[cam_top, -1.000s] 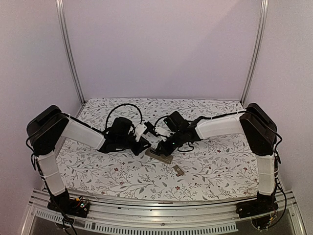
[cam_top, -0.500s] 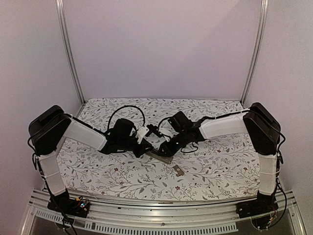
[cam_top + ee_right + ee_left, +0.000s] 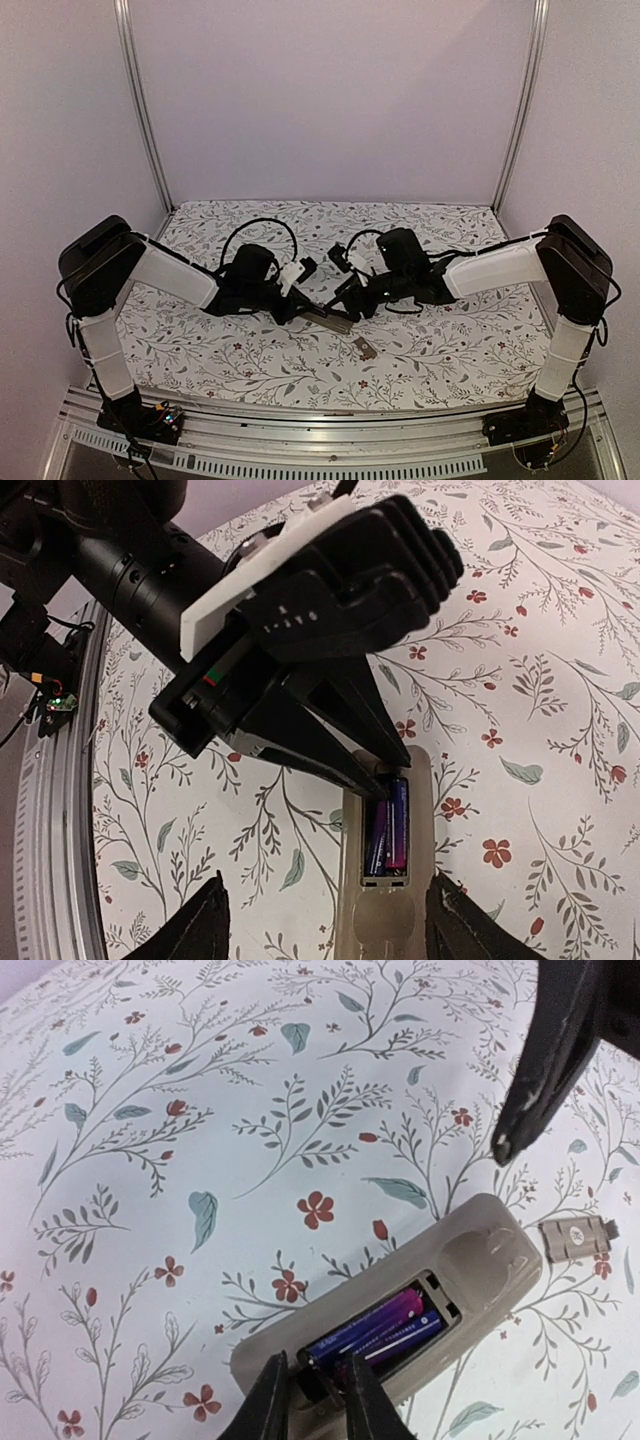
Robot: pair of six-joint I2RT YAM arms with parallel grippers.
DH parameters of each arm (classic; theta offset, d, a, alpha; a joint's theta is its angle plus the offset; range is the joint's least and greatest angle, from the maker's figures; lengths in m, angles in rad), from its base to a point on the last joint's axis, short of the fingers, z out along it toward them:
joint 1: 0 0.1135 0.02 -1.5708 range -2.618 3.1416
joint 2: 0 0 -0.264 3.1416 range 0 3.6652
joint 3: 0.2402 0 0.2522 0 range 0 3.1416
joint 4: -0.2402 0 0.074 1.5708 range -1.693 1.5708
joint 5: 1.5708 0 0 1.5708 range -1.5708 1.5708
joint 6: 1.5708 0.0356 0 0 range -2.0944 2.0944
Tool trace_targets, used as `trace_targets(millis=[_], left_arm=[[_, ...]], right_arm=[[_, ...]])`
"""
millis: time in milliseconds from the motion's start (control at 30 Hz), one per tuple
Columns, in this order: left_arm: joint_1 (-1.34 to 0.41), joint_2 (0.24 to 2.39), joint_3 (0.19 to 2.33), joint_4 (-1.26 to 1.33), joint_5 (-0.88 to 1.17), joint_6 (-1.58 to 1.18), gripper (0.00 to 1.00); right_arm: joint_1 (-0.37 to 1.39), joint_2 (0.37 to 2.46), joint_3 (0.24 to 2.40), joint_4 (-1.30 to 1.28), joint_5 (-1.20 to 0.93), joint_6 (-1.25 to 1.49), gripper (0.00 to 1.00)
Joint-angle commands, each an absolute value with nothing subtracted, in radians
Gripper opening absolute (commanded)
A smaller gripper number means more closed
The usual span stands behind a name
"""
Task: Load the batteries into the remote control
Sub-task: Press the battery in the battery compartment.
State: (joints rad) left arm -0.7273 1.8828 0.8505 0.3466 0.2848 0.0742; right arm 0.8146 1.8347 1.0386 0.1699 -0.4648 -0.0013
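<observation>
Dipping into the open recess point(image 3: 437, 1296) of the remote point(image 3: 485, 1260), the left claw point(image 3: 318, 1400) had its fingers point(image 3: 268, 1405) only a narrow gap apart, tips down at the recess end farthest from the remote's closed part. Something dark sat between the tips. Whether they pinched a cell or merely pressed on it could not be told.

Two batteries point(image 3: 385, 1328), purple-blue in their wrappers, lay side by side along the recess, touching each other, with their near ends under those tips. The remote itself lay flat and back up, tan-grey, on the flowered bench point(image 3: 200, 1110) between the two arms.

Over the remote's closed end the right claw point(image 3: 325, 920) stood wide open with nothing in it. In its own wrist view its fingers point(image 3: 200, 930) showed one to each side of the remote and apart from it. In the left wrist view one of them hung above the bench just beyond the remote, its tip clear of the casing.

A small flat cover point(image 3: 575, 1238) lay on the bench near the remote's closed end, not touching it, on the side toward the arm bases.
</observation>
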Motion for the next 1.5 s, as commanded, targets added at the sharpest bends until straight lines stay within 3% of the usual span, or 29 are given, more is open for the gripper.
trace_targets(millis=[0,533,933,1067,1200,1467], left_arm=[[-0.727,1.858,0.839,0.319,0.309,0.063,0.2],[-0.715,1.864,0.875,0.302,0.369,0.038,0.2],[-0.649,1.828,0.909,0.241,0.464,-0.026,0.3],[-0.647,1.853,0.925,0.221,0.472,-0.026,0.3],[-0.649,1.877,0.952,0.215,0.507,-0.04,0.23],[-0.66,1.915,0.977,0.163,0.501,-0.03,0.21]], right_arm=[[0.808,1.871,0.958,0.307,-0.463,-0.102,0.66],[0.866,2.007,0.968,0.296,-0.309,-0.265,0.69],[0.865,2.036,1.003,0.229,-0.298,-0.324,0.63],[0.865,2.035,1.003,0.219,-0.302,-0.332,0.62],[0.866,2.033,1.003,0.212,-0.295,-0.331,0.61],[0.865,2.035,1.005,0.209,-0.29,-0.328,0.59]])
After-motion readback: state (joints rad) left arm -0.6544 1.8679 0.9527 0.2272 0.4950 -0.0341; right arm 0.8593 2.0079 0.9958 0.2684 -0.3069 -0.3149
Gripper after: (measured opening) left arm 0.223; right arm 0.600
